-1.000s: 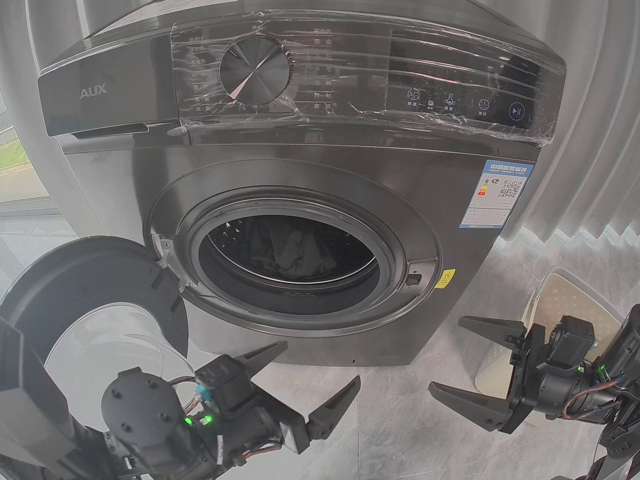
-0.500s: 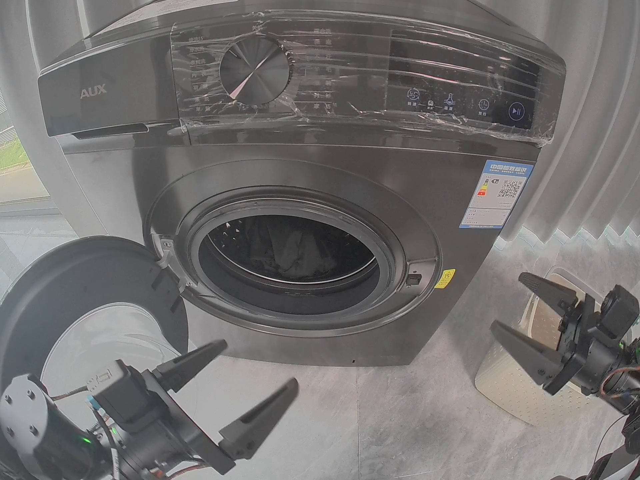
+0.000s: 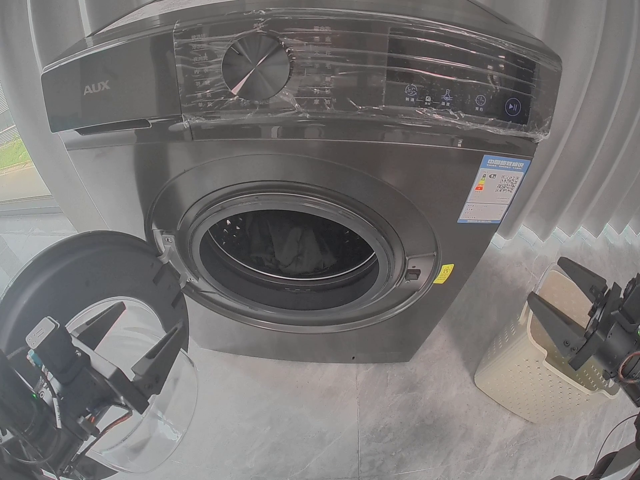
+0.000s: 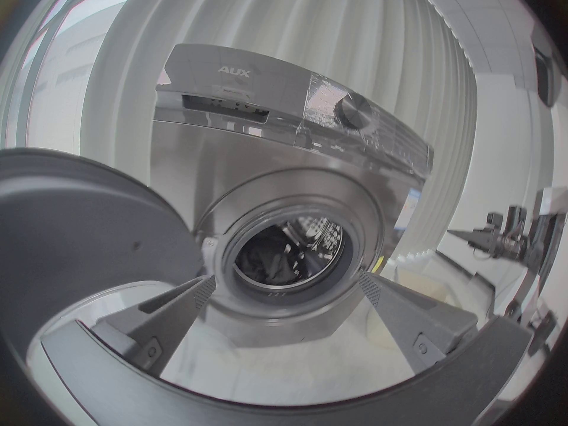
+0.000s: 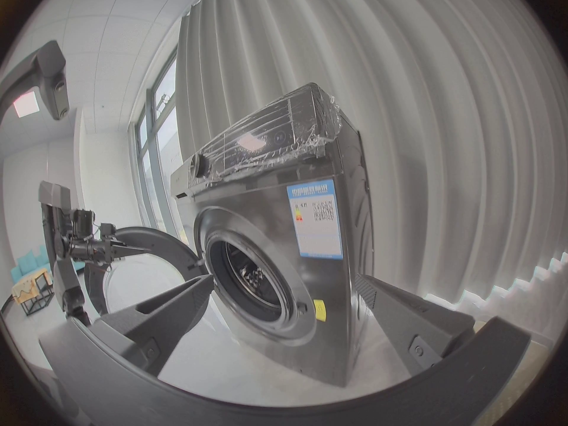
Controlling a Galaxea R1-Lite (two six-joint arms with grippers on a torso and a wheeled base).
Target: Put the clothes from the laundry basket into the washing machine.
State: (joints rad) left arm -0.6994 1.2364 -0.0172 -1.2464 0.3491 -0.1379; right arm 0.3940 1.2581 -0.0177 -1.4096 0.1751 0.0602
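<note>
1. Standing before a pleated white curtain (image 3: 590, 101), the front-loading washing machine (image 3: 300, 155) has its round door (image 3: 80, 268) swung open to the robot's left; clear plastic film (image 3: 347, 111) wraps the control panel around the dial (image 3: 255, 68); an energy label (image 3: 494, 189) and a small yellow sticker (image 3: 443, 273) sit on the front, right of the drum opening.
2. Dark clothes (image 3: 293, 248) lie inside the drum, behind the rim; in that shadow I cannot tell how many pieces there are.
3. The cream perforated laundry basket (image 3: 527, 375) stands on the grey tiled floor (image 3: 373, 415), right of the machine; its inside is partly hidden by the right arm.
4. The left gripper (image 3: 152, 315) hangs low in front of the door's glass bowl; its fingers are spread wide and hold nothing.
5. The right gripper (image 3: 545, 278) hovers above the basket; its fingers are likewise wide apart and empty.
</note>
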